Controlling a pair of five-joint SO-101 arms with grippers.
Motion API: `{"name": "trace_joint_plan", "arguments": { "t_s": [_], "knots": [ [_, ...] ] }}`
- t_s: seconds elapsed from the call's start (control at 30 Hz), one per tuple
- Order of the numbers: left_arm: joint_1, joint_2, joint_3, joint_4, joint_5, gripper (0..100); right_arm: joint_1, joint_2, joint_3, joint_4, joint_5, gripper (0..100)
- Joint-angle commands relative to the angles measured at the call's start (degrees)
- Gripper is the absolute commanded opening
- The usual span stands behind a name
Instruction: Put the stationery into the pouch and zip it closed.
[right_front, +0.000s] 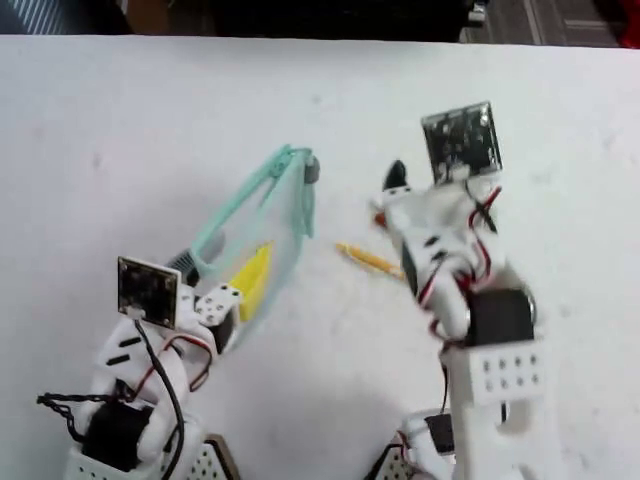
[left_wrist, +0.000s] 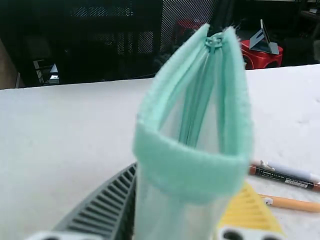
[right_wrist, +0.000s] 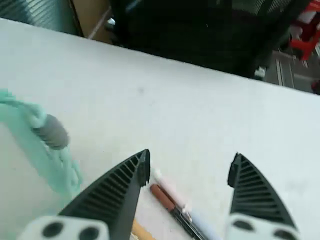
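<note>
**Left clamps pouch open, right spread over the pen**

My left gripper (left_wrist: 189, 180) has its jaws closed on the near end of the pouch (right_front: 262, 205). One grey finger (left_wrist: 105, 210) is on one side, one yellow finger (left_wrist: 247, 212) on the other, and the mint fabric is bunched between them. The pouch is translucent with mint edging. It is held up off the white table (right_front: 150, 120) and runs away from the left arm at a slant toward the table's middle. In the left wrist view its mouth gapes open, with the zip parted down to the far end. The grey zip pull (right_wrist: 51, 134) sits at that far end, the end nearest my right arm.

My right gripper (right_wrist: 190, 157) has its jaws spread wide with nothing in them. In the right wrist view the pen (right_wrist: 175, 207) lies on the table between the two black fingers. It has a brown tip and a black barrel, and neither finger is touching it as far as I can see. I can't tell how high the gripper sits over the pen.

The yellow pencil (right_front: 368, 259) is on the table just beside the pen, between the pouch and the right arm, and outside the pouch. Pen and pencil are both near the pouch but clear of it.
</note>
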Motion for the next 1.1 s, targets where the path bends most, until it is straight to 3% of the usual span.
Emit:
{"name": "trace_joint_plan", "arguments": {
  "t_s": [0.0, 0.23, 0.6, 1.07],
  "knots": [
    [-0.5, -0.3, -1.9, -0.8, 0.4, 22, 4.5, 8.0, -2.6, 0.0, 0.6, 23.3],
    [-5.2, -0.3, 2.5, -8.4, 0.4, 21, 5.4, 27.4, -5.2, 0.0, 9.8, 23.3],
    [-5.1, -0.3, 2.6, -8.6, 0.4, 17, 5.3, 55.8, -18.5, -0.1, 10.3, 23.2],
    [-5.0, -0.3, 2.7, -8.7, 0.4, 17, 6.2, 64.7, -22.9, -4.4, 12.7, 23.2]
  ]
}}
